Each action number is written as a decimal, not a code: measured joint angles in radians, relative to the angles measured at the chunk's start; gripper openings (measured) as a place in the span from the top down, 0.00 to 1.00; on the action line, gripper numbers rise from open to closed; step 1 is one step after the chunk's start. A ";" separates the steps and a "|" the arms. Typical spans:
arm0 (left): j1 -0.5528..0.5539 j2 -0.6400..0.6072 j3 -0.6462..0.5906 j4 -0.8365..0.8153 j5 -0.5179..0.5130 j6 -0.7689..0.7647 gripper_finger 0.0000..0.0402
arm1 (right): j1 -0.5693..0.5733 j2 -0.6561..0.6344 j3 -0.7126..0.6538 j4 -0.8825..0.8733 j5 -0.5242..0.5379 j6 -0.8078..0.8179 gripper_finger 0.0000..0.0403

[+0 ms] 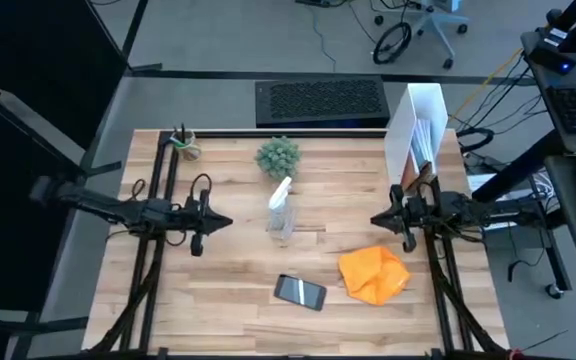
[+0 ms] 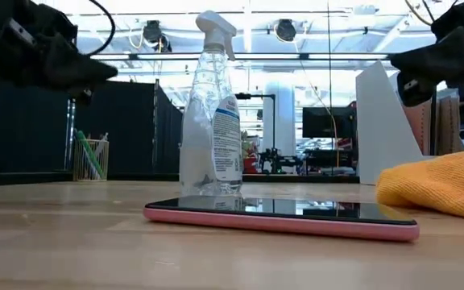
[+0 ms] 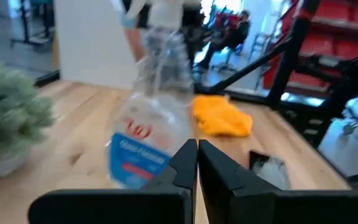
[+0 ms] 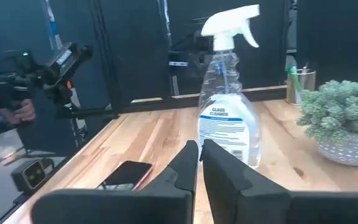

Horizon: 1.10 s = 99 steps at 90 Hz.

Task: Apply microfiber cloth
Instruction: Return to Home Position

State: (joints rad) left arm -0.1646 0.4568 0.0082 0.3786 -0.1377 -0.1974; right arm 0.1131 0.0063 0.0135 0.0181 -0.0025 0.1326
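The orange-yellow microfiber cloth [image 1: 374, 274] lies crumpled on the wooden table, near its front right; it also shows in the low view [image 2: 437, 183] and the left wrist view [image 3: 221, 116]. To its left lies the pink-cased smartphone [image 1: 300, 291], flat, screen up. My left gripper [image 1: 228, 222] hovers shut above the table's left half, pointing toward the spray bottle. My right gripper [image 1: 375, 219] hovers shut above the right half, just beyond the cloth.
A clear spray bottle [image 1: 281, 210] stands upright at the table's middle between the two grippers. A small potted plant [image 1: 278, 156] sits behind it, a pen cup [image 1: 182, 143] at the far left corner, and a white upright holder [image 1: 418, 125] at the far right.
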 joint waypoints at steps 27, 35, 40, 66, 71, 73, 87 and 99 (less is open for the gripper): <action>0.002 -0.401 0.000 -0.296 0.055 0.020 1.00 | 0.076 0.000 0.000 -0.001 0.000 -0.018 0.98; 0.004 -0.457 0.000 -0.346 0.049 0.023 1.00 | 0.089 0.000 0.000 -0.001 0.000 -0.020 0.98; 0.008 -0.456 0.000 -0.360 0.049 0.027 1.00 | 0.094 0.001 0.000 -0.001 0.000 -0.024 0.98; 0.041 -0.454 0.000 -0.348 0.043 0.012 1.00 | 0.094 0.004 0.000 -0.001 0.001 -0.047 0.98; 0.040 -0.442 0.000 -0.361 0.044 0.020 1.00 | 0.094 0.007 0.000 -0.002 0.001 -0.032 0.98; 0.040 -0.441 0.000 -0.361 0.044 0.023 1.00 | 0.094 0.008 0.000 -0.003 0.001 -0.022 0.98; 0.040 -0.439 0.000 -0.360 0.044 0.021 1.00 | 0.094 0.008 0.000 -0.002 0.001 0.002 0.98; 0.040 -0.440 0.000 -0.360 0.043 0.021 1.00 | 0.094 0.008 0.000 -0.001 0.001 0.003 0.98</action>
State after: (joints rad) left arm -0.1244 0.0172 0.0078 0.0191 -0.0944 -0.1764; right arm 0.2070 0.0143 0.0135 0.0167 -0.0013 0.1352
